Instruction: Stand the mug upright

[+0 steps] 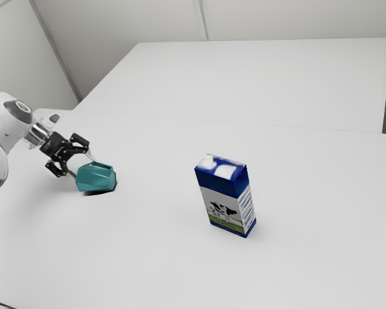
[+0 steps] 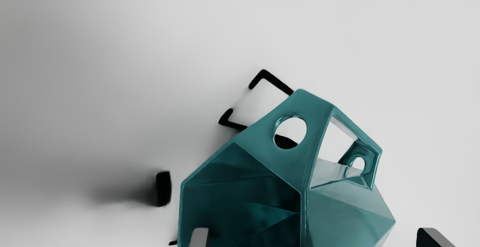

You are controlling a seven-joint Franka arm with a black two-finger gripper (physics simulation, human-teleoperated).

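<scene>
so the mug (image 1: 96,177) is tipped on its side, at about 4 o'clock from the gripper (image 2: 315,236) in the exterior view. hand's empty, fingers spread wide, one across the mouth. looks like the grab step to me. next i'd get a solid pinch, then roll it base-down. carton (image 1: 226,195)'s off at 3, no bother.

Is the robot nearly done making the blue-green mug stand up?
Not yet. Done: the claw is down close to the mug, with its fingers spread wide. In hand: nothing, because the fingers aren't squeezing the mug from both sides. Left: gripping it, tipping it up and letting go, since it's still lying on its side.
</scene>
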